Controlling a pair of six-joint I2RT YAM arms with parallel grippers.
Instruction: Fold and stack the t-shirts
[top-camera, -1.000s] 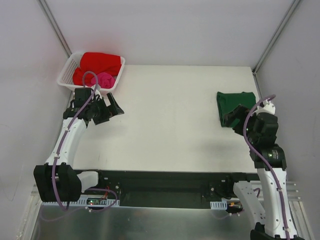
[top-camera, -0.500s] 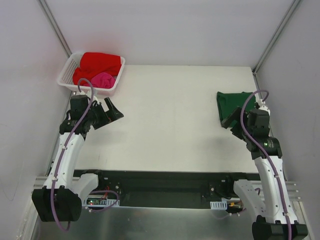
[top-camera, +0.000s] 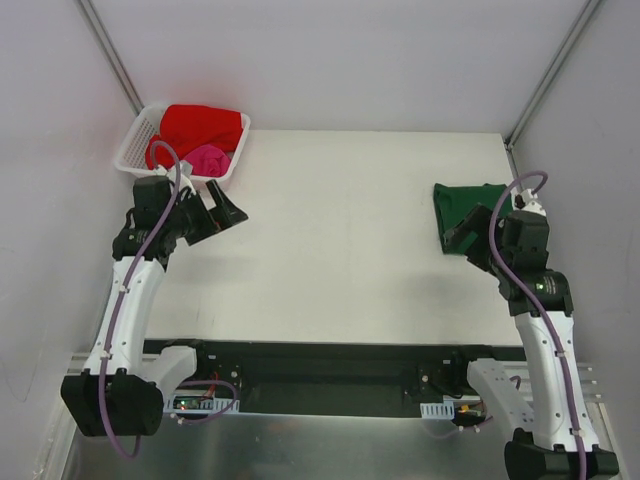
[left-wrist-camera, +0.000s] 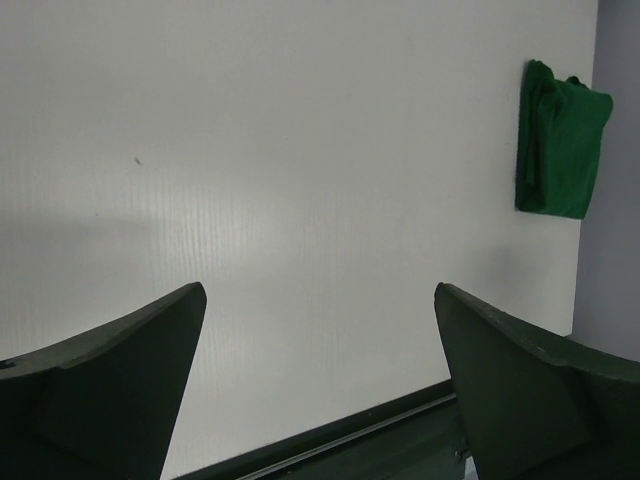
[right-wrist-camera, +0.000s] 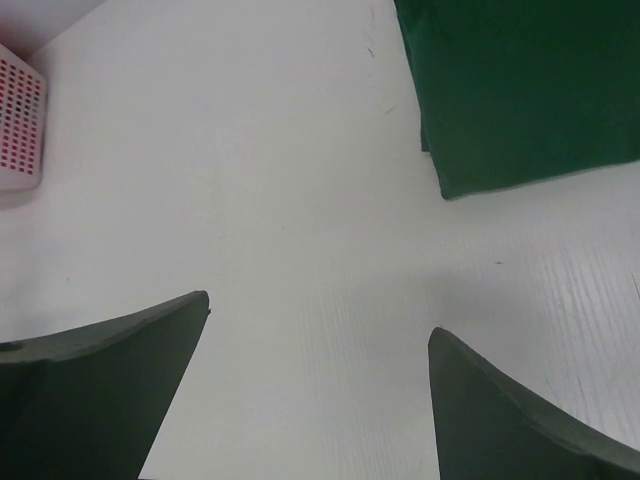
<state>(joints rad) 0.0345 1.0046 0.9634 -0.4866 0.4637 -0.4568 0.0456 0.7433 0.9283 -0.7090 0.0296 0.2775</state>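
A folded dark green t-shirt (top-camera: 462, 204) lies flat at the table's right side; it also shows in the left wrist view (left-wrist-camera: 560, 140) and the right wrist view (right-wrist-camera: 520, 90). A bright red t-shirt (top-camera: 200, 125) and a pink t-shirt (top-camera: 210, 160) sit crumpled in the white basket (top-camera: 135, 150) at the far left corner. My left gripper (top-camera: 222, 214) (left-wrist-camera: 320, 290) hovers open just in front of the basket, pointing across the table, nothing between its fingers. My right gripper (top-camera: 463, 234) (right-wrist-camera: 320, 315) is open and empty over the green shirt's near edge.
The basket's corner (right-wrist-camera: 20, 120) shows at the left edge of the right wrist view. Grey walls close in the table on the left, back and right. A black rail (top-camera: 320, 375) runs along the near edge between the arm bases.
The left arm's gripper has risen slightly higher above the table. The right arm has barely shifted. Both grippers stayed open.
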